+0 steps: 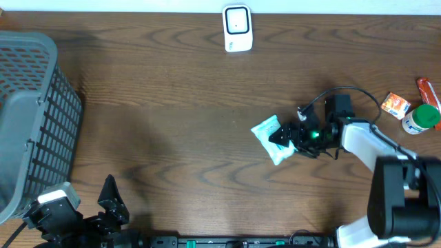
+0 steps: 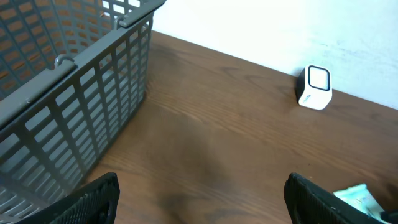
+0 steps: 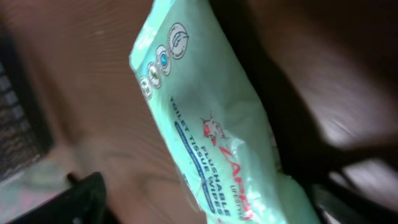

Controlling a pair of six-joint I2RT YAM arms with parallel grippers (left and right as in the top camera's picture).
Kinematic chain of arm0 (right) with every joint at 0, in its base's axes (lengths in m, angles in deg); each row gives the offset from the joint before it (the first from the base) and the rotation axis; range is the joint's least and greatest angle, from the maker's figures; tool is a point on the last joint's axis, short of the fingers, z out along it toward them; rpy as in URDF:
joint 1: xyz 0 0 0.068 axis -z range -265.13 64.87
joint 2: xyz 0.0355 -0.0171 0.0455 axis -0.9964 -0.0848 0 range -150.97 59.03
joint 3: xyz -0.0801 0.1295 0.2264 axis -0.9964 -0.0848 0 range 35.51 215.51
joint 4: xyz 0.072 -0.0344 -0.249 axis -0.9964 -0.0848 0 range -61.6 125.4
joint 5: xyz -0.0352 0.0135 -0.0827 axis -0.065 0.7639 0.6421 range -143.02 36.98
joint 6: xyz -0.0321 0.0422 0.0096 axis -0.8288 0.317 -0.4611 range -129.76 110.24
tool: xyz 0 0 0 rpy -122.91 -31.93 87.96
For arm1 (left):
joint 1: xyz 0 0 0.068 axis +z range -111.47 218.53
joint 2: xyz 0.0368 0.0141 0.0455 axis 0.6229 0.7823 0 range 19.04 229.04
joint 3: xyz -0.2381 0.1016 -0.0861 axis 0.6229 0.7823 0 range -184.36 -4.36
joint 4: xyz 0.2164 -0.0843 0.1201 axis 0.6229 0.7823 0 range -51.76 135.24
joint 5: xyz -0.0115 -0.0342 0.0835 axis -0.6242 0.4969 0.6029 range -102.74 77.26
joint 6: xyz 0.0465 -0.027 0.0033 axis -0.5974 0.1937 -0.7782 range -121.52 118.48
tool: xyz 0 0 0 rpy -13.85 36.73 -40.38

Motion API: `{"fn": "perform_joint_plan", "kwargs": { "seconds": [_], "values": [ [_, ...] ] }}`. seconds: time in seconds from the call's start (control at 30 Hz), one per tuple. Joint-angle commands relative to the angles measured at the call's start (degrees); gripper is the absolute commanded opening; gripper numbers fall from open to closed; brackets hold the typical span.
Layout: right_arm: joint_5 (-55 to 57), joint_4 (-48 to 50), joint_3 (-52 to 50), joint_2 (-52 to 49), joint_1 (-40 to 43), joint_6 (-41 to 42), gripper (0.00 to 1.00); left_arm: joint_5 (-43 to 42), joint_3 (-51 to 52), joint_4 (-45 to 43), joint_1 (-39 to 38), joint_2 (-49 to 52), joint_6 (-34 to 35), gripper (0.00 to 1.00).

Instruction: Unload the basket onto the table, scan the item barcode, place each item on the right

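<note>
Wipes pack (image 3: 205, 124), glossy mint plastic, wood-grain table (image 1: 172, 138), grey lattice basket (image 1: 58, 117)

1. The overhead camera looks straight down from high above, taking in most of the table (image 1: 172, 103).
2. The left wrist camera sits raised at the near left corner and faces across to the far wall (image 2: 280, 25). It shares the basket (image 2: 74, 93) and scanner (image 2: 316, 87) with overhead.
3. The right wrist camera hangs very near the wipes packet (image 3: 211, 124), which all three views share.
</note>
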Motion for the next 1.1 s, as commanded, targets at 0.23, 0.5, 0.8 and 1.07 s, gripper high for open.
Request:
{"fn": "perform_joint_plan", "kwargs": {
  "seconds": [0.23, 0.5, 0.8, 1.07],
  "values": [
    [7.63, 7.13, -3.19, -10.64, 0.22, 1.57, 0.01, 0.26, -0.11, 0.02, -0.22, -0.31, -0.96, 0.85],
    [8.96, -1.70, 5.35, 5.79, -1.49, 1.86, 0.02, 0.26, -0.11, 0.02, -0.22, -0.31, -0.96, 0.85],
    [74.44, -11.93, 10.27, 22.88, -19.56, 11.19, 0.02, 0.26, -0.11, 0.02, -0.22, -0.31, -0.96, 0.85],
    [92.39, -5.77, 9.75, 11.98, -32.70, 11.98, 0.01, 0.26, -0.11, 0.02, -0.22, -0.31, -0.96, 0.85]
  ]
}}
